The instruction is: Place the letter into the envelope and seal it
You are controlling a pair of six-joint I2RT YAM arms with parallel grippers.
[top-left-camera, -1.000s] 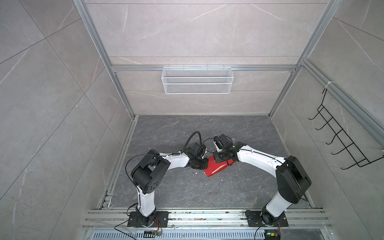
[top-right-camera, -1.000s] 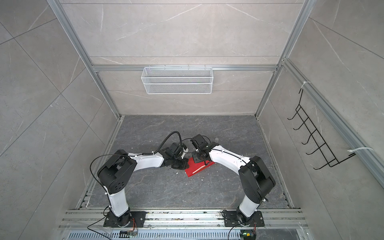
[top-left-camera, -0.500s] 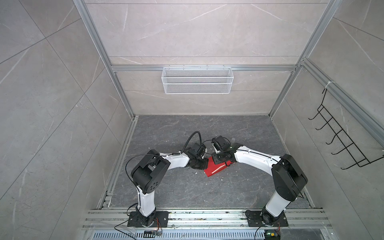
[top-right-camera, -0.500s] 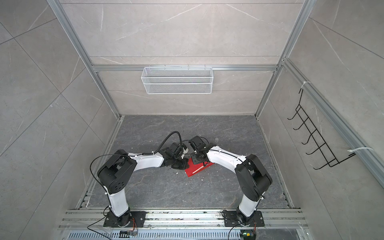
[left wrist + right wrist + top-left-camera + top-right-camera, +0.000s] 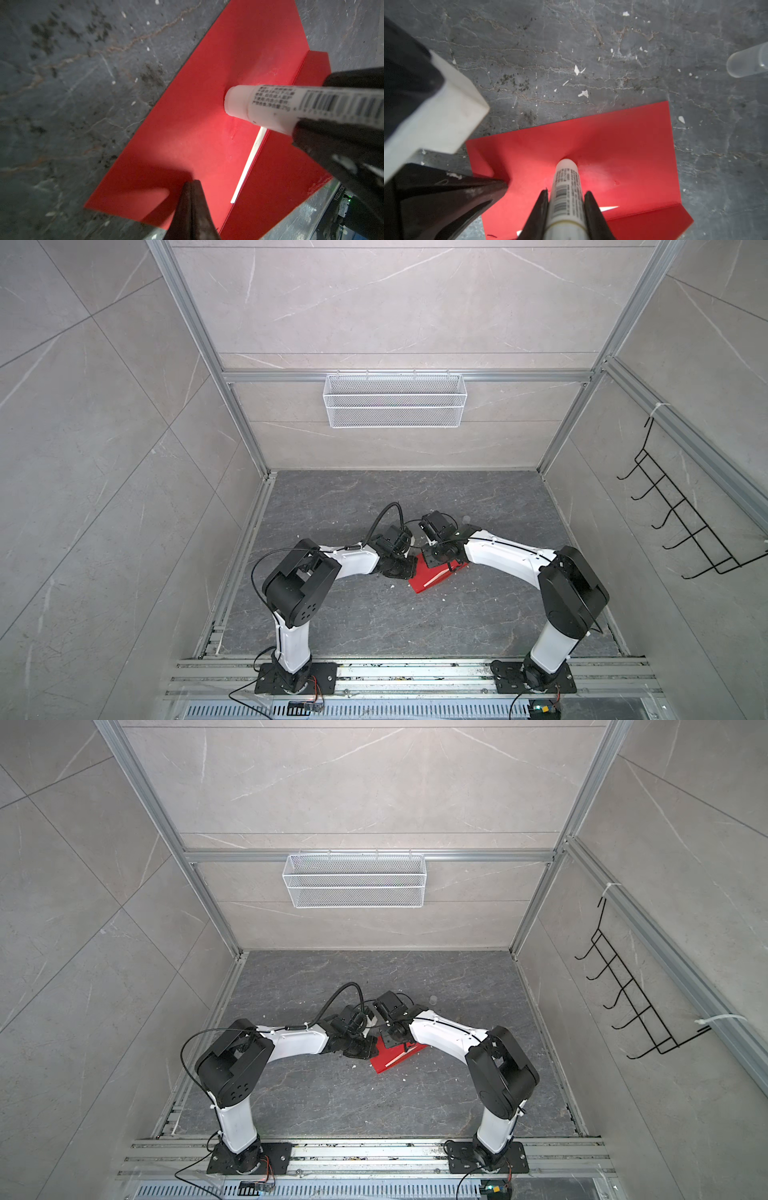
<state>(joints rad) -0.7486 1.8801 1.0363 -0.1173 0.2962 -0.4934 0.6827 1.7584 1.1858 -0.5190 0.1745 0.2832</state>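
Note:
The red envelope lies on the grey floor with its flap folded open. My right gripper is shut on a white glue stick, whose tip presses on the open flap. My left gripper is shut with nothing in it, its tips resting on the flap's edge. The letter is hidden. Only a thin pale strip shows along the envelope's mouth.
A clear plastic cap lies on the floor just beyond the envelope. Small white scraps dot the floor. A white wire basket hangs on the back wall and a black hook rack on the right wall.
My right gripper with the glue stick has slid slightly to the left over the envelope. The left arm has stayed where it was.

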